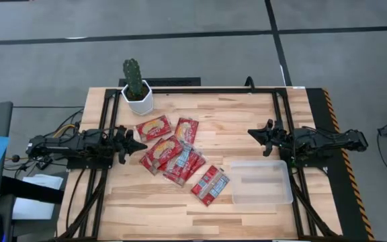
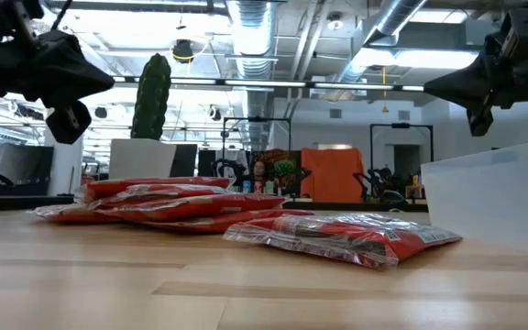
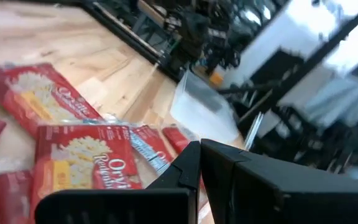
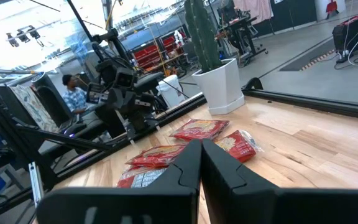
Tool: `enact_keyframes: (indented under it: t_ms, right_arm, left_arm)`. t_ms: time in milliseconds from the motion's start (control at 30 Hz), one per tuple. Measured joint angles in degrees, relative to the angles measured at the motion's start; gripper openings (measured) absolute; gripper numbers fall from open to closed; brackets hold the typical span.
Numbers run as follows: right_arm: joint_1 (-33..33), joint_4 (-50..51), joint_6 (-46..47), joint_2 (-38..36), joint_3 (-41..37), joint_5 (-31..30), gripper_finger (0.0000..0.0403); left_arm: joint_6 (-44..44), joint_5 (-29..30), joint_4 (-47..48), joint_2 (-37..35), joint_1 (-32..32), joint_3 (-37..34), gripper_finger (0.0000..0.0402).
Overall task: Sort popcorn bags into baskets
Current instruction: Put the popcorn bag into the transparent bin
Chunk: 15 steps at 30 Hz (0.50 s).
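Note:
Several red popcorn bags (image 1: 175, 153) lie flat in a loose, partly overlapping pile at the table's middle; one bag (image 1: 210, 185) lies apart toward the near edge, beside the clear frosted basket (image 1: 261, 181), which holds nothing. The bags also show in the low view (image 2: 168, 202), the left wrist view (image 3: 82, 162) and the right wrist view (image 4: 201, 129). My left gripper (image 1: 140, 146) is shut and empty, above the table just left of the pile. My right gripper (image 1: 252, 133) is shut and empty, above the table right of the pile and beyond the basket's far edge.
A cactus in a white pot (image 1: 137, 91) stands at the far left of the table, beyond the pile. Black frame rails (image 1: 284, 117) run along the table's left, right and far sides. Bare wood lies between the pile and my right gripper.

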State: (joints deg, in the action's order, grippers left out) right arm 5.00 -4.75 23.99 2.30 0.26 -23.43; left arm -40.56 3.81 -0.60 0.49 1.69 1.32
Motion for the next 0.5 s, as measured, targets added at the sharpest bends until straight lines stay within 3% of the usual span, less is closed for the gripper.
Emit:
enact_keyframes:
  t_ms: [300,500]
  right_arm:
    - [-0.10,-0.56,0.02,0.00,0.00,-0.49,0.0037]
    - [-0.27,-2.82,0.13,-0.13,0.04,-0.71,0.0037]
  left_arm:
    - [-3.51,8.97,-0.48,0.39,0.00,0.00,0.0000]
    - [-12.67,23.93,-3.00,0.39,0.00,0.00,0.0005]
